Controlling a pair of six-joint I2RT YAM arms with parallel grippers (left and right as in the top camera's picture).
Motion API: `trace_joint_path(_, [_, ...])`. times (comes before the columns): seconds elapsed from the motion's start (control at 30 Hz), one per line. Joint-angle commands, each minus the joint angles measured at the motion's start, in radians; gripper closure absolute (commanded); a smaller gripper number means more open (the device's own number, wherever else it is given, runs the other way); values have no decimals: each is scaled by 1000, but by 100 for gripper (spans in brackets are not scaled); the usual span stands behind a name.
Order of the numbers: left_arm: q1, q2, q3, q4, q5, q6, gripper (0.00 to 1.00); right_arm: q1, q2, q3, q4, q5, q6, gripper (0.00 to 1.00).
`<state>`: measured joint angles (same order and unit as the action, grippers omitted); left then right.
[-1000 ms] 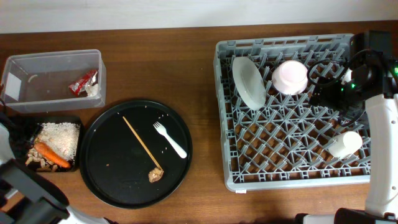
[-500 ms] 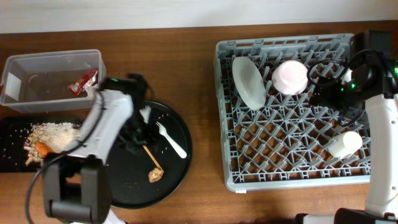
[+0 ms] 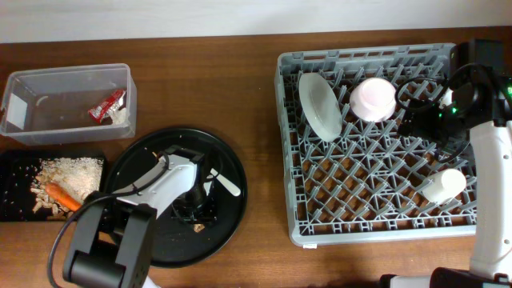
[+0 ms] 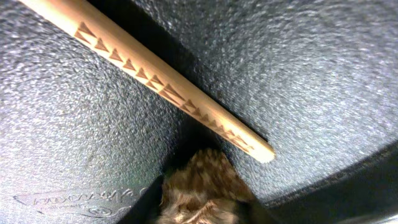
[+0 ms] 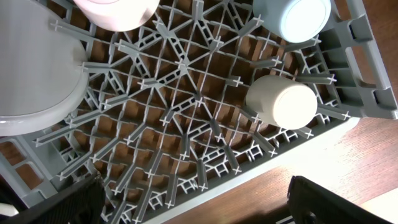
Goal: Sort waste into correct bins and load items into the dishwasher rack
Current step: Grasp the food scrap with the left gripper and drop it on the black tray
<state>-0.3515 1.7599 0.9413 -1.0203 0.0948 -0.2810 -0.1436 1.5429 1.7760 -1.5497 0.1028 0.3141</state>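
My left gripper (image 3: 194, 210) is low on the round black tray (image 3: 152, 240). In the left wrist view its fingers (image 4: 205, 208) press both sides of a brown food chunk (image 4: 202, 183), next to the tip of the wooden chopstick (image 4: 155, 87). The white fork (image 3: 227, 186) lies beside the arm. My right gripper (image 5: 196, 211) is open and empty above the grey rack (image 3: 376, 200). The rack holds the white plate (image 3: 320, 106), pinkish bowl (image 3: 373, 99), white cup (image 5: 281, 102) and light-blue cup (image 5: 292, 15).
The clear tub (image 3: 48, 84) at the far left holds the red wrapper (image 3: 108, 104) and white napkin (image 3: 120, 117). The shallow black tray (image 3: 14, 180) below it holds beige scraps (image 3: 76, 176) and the carrot (image 3: 62, 194).
My left arm came in over the round tray, then moved down and right onto the food chunk at the chopstick's tip. The right arm has not moved.
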Motion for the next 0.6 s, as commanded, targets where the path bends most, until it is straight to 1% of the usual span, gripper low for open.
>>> trace_joint_path(0.0, [2, 8, -1, 31, 17, 5, 88, -1, 1, -4, -5, 2, 3, 4])
trace_joint_path(0.07, [4, 3, 33, 6, 9, 6, 96, -1, 1, -4, -7, 2, 3, 4])
trace_joint_path(0.17, [25, -27, 101, -61, -72, 5, 96, -1, 1, -4, -7, 3, 3, 4])
trace_joint_path(0.23, [98, -103, 175, -120, -135, 5, 96, -1, 1, -4, -7, 5, 3, 4])
trace_joint_path(0.27, [154, -147, 199, -125, -137, 5, 96, -1, 1, -4, -7, 6, 3, 4])
trace_joint_path(0.33, [315, -236, 234, -107, -142, 5, 96, -1, 1, -4, -7, 6, 3, 4])
trace_joint_path(0.4, [540, -286, 236, -32, -148, -50, 95, -1, 1, -4, -7, 6, 3, 4])
trace_joint_path(0.47, [726, -275, 236, 35, -148, -125, 95, -1, 1, -4, -8, 6, 3, 4])
trace_joint_path(0.5, [807, -264, 236, 73, -148, -135, 95, -1, 1, -4, -8, 6, 3, 4])
trace_joint_path(0.57, [911, -237, 236, 138, -155, -134, 94, -1, 1, -4, -7, 6, 3, 4])
